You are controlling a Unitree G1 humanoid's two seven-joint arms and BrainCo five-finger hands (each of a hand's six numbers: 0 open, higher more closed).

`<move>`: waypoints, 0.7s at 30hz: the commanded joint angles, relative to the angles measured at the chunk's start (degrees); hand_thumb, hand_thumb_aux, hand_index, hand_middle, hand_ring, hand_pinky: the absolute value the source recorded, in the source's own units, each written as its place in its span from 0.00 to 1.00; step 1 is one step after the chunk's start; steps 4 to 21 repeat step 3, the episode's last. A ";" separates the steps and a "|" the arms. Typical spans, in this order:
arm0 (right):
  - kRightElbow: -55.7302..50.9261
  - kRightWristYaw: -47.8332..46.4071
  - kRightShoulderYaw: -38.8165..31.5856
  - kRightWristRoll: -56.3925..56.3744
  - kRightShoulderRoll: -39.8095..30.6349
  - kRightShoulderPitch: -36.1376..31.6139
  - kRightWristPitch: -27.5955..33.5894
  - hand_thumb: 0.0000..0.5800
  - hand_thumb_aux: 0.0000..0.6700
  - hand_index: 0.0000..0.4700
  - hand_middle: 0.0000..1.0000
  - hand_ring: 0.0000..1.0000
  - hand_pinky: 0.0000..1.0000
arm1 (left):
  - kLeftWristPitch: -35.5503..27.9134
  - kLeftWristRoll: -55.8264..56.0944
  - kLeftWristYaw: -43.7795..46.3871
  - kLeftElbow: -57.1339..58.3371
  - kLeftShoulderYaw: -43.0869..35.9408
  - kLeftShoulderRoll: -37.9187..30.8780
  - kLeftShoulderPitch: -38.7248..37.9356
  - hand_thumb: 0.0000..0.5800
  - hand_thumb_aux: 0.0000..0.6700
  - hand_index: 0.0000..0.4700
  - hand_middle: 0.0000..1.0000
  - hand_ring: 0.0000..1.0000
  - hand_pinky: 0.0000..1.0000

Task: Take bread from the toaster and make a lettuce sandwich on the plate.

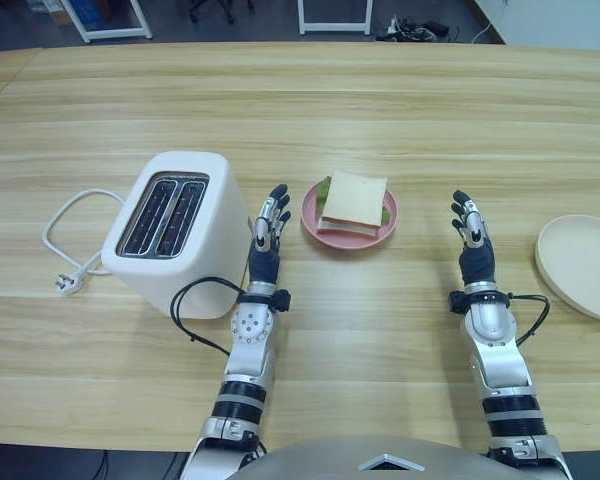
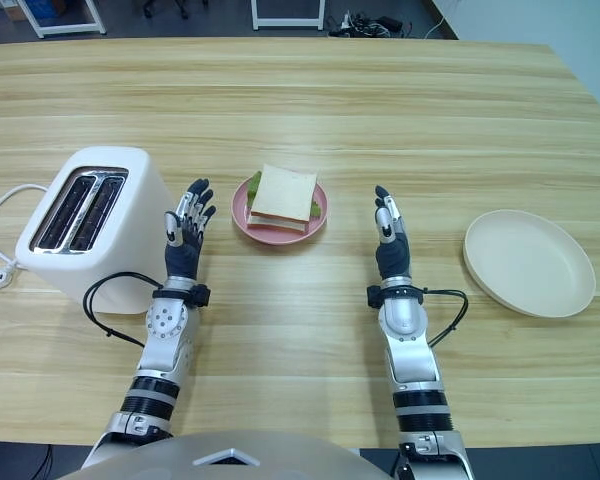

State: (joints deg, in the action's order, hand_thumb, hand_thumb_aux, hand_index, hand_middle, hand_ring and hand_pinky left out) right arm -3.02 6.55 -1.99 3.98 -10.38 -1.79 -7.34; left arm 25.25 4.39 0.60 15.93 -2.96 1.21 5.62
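A cream toaster (image 1: 175,230) stands at the left with both slots dark and no bread showing in them. On the pink plate (image 1: 348,235) in the middle lies a sandwich (image 1: 353,200): white bread on top, green lettuce (image 1: 323,190) peeking out at its edges, another slice beneath. My left hand (image 1: 268,235) is held upright between the toaster and the plate, fingers straight, holding nothing. My right hand (image 1: 473,240) is raised to the right of the plate, also open and holding nothing.
A cream-coloured empty plate (image 1: 583,265) sits at the right edge of the wooden table. The toaster's white cord and plug (image 1: 68,283) trail off to the left. Chair and desk legs stand beyond the table's far edge.
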 commanded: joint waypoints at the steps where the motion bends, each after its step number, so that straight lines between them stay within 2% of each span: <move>1: -5.59 -1.19 -0.02 -0.18 1.70 -3.27 -2.93 0.00 0.00 0.00 0.00 0.00 0.00 | -1.26 -0.97 -1.37 3.75 2.00 -0.08 2.88 0.00 0.00 0.00 0.00 0.00 0.00; 3: -8.34 -1.84 -0.35 -0.11 2.46 -4.35 -4.31 0.00 0.00 0.00 0.00 0.00 0.00 | -1.05 -0.88 -1.50 5.67 2.68 0.25 4.44 0.00 0.00 0.00 0.00 0.00 0.00; 21: -8.34 -1.84 -0.35 -0.11 2.46 -4.35 -4.31 0.00 0.00 0.00 0.00 0.00 0.00 | -1.05 -0.88 -1.50 5.67 2.68 0.25 4.44 0.00 0.00 0.00 0.00 0.00 0.00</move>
